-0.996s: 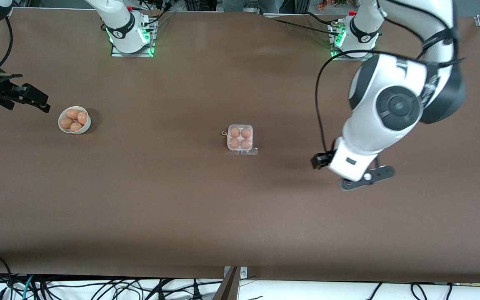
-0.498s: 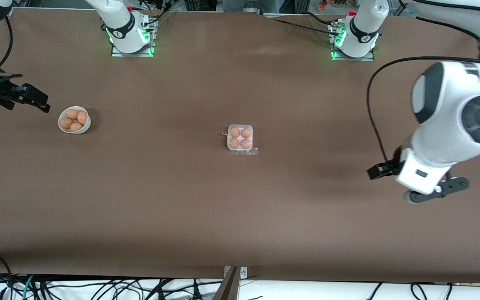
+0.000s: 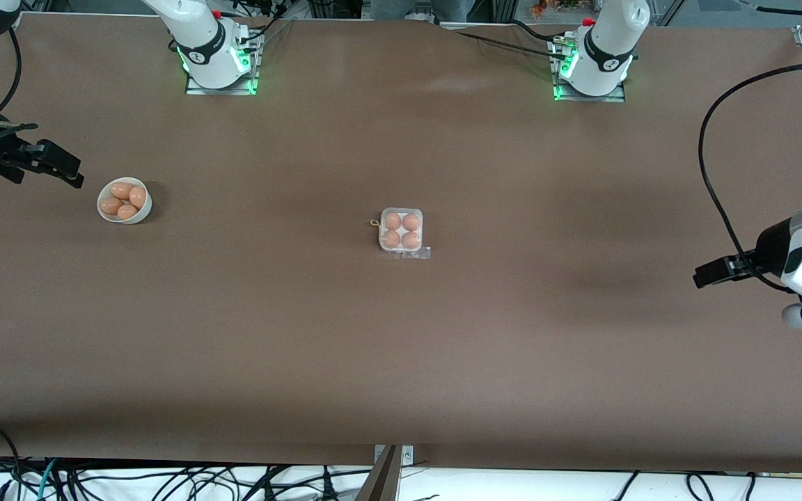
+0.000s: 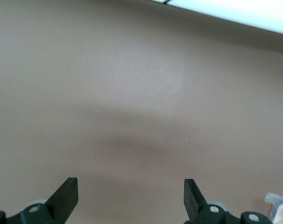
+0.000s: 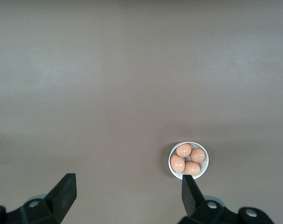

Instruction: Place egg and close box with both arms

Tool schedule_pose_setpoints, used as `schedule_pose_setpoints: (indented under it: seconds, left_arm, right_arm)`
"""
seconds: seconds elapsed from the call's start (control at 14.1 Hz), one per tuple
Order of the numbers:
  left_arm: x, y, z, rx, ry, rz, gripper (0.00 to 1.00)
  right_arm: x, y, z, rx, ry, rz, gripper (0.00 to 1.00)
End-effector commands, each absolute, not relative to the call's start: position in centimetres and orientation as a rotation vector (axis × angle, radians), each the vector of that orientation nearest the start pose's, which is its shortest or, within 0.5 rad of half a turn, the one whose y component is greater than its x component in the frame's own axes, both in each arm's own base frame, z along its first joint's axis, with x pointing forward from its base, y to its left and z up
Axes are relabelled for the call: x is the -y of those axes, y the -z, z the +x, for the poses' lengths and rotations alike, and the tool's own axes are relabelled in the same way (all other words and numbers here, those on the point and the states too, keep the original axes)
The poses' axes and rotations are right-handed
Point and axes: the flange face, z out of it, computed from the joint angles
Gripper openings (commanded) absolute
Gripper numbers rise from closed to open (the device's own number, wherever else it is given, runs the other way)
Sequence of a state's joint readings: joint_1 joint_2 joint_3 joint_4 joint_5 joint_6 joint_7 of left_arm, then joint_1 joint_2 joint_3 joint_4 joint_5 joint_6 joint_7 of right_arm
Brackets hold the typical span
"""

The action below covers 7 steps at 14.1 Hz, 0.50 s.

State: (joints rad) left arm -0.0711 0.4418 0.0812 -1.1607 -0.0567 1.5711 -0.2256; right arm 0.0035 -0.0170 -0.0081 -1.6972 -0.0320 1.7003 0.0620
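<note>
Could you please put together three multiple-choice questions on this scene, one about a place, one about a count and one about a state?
1. Where is the bowl?
A. toward the right arm's end of the table
B. inside the box
C. under the left gripper

2. How many eggs lie in the box?
A. two
B. four
C. six

3. How is the left gripper?
A. shut on an egg
B. open and empty
C. pressing on the box lid

Answers:
1. A, the bowl sits beside the right gripper, far from the box.
2. B, each of the four cells holds one orange-brown egg.
3. B, its fingers are spread over bare table.
</note>
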Motion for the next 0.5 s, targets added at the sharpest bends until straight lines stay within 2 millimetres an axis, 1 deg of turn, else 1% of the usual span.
schedule_pose_setpoints:
  seconds: [0.0,0.14,0.36,0.43]
  left_arm:
    - [1.1,-53.8,64.8,0.284,-0.092,-3.13,1.0]
    - [0.9,-53.3,63.4,0.239,-0.066,-3.139,1.0]
    - [0.5,-53.6,61.0,0.125,-0.09,-3.148,1.0]
    - [0.4,-53.4,60.5,0.115,-0.104,-3.148,1.0]
  right_arm:
    - [0.6,-58.8,55.7,-0.077,0.038,-3.172,1.0]
    - [0.6,-58.7,55.6,-0.077,0.033,-3.172,1.0]
    - [0.6,-58.7,55.6,-0.077,0.033,-3.172,1.0]
    - [0.7,-58.7,55.6,-0.077,0.03,-3.174,1.0]
